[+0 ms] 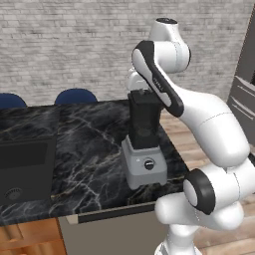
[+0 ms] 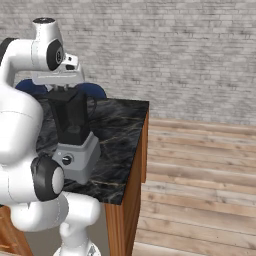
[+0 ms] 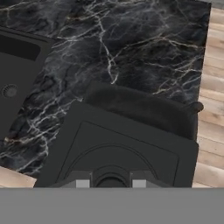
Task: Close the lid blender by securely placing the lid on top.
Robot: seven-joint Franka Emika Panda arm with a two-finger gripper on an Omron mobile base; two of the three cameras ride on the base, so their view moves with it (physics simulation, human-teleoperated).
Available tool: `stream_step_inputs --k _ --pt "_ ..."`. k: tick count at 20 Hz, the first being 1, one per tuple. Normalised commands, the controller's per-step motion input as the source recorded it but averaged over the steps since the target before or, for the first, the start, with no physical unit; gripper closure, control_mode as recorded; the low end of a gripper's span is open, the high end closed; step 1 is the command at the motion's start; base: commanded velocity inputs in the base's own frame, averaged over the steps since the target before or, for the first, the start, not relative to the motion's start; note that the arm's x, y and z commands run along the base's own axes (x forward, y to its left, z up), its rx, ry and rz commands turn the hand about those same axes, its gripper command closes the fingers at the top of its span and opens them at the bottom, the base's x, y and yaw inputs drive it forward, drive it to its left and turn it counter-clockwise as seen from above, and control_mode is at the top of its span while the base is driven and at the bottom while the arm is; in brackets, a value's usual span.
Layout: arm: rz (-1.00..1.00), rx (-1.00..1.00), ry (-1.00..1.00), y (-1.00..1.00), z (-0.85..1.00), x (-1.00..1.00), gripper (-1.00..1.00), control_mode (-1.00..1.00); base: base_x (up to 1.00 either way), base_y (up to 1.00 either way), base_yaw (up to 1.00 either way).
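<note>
My gripper (image 3: 110,183) sits at the bottom centre of the hand view, its two fingertips (image 3: 82,183) drawn close together on the small raised knob in the middle of the lid (image 3: 127,148). The dark square lid takes up most of the lower half of that frame, and I am pinching it by that centre knob. Just past its upper edge the rim of the blender (image 3: 144,107) jar shows, so the lid lies slightly off from the jar's mouth rather than square over it; I cannot tell whether it is touching the rim.

In the left base view the blender (image 1: 144,157) stands at the centre of the frame, near the front right edge of the black marble counter (image 1: 89,144): a grey base with a round black knob, a tall black jar on top. My hand is at the jar's top, partly behind my own forearm. In the right base view the blender (image 2: 75,145) is at centre left, and the lid (image 2: 64,92) is a thin dark slab right at the top of the jar, under my hand.

A black sink with a round drain sits at the left edge of the left base view, well apart from the blender, and shows again in the upper left of the hand view.
</note>
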Motion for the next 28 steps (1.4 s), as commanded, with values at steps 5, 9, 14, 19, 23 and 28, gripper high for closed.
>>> stream_step_inputs --k 5,9,14,19,23,28 --pt "0.00 0.00 -0.02 -0.04 0.00 0.18 1.00 -1.00 0.00 0.00 0.00" --pt "0.00 0.00 0.00 -0.07 0.00 0.40 1.00 -1.00 0.00 0.00 0.00" --pt "0.00 0.00 0.00 -0.02 -0.04 0.26 1.00 -1.00 0.00 0.00 0.00" --pt "0.02 0.00 0.00 0.00 -0.12 0.06 1.00 -1.00 0.00 0.00 0.00" --pt "0.05 0.00 0.01 0.00 -0.28 0.00 1.00 -1.00 0.00 0.00 0.00" --pt "0.06 0.00 0.00 0.00 -0.31 0.04 1.00 -1.00 0.00 0.00 0.00"
